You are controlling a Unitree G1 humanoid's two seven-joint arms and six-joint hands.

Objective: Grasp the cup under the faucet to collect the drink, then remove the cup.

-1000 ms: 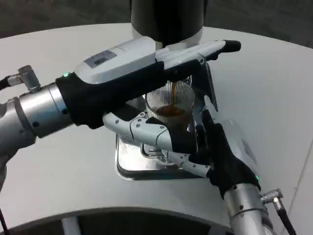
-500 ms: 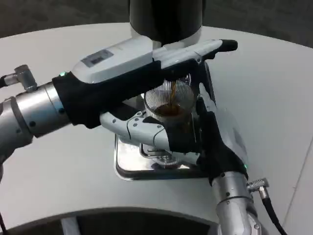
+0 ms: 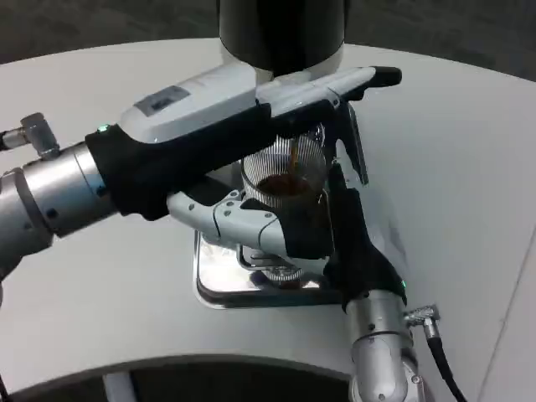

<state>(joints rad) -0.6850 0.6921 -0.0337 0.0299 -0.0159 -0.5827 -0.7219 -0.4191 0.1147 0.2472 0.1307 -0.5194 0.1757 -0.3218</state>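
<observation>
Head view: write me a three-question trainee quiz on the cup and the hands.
1. True or false: the cup holds brown liquid.
2. Which robot hand wraps the cup from below? A) right robot hand B) left robot hand
3. Fill in: the cup stands over a shiny metal ____.

Key: 1 true; a brown stream is falling into it. 2 A; the left robot hand reaches across above the cup toward the dark dispenser. 3 tray.
</observation>
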